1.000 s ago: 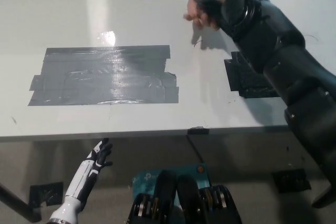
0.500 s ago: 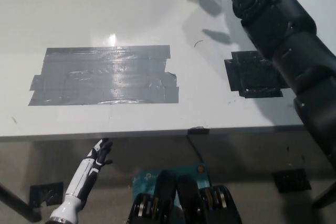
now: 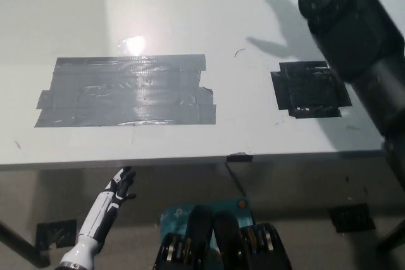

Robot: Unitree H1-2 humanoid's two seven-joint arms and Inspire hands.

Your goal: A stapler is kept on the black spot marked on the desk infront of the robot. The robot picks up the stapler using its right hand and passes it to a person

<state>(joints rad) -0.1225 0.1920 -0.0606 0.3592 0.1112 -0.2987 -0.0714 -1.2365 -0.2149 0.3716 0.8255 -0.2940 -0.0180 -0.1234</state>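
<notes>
Black and bulky, the right arm [image 3: 354,36] reaches up along the right side of the white table [image 3: 190,4] and runs out of the picture at the top edge, so the right hand is out of sight and I cannot tell whether it is clenched or released. The stapler shows nowhere in view. The black spot [image 3: 310,90] near the table's right end lies bare, partly in the arm's shadow. A broad patch of grey tape [image 3: 126,91] covers the table's left half, close to the front edge. The white left hand [image 3: 120,188] hangs below the front edge at lower left, holding nothing, fingers loosely spread.
</notes>
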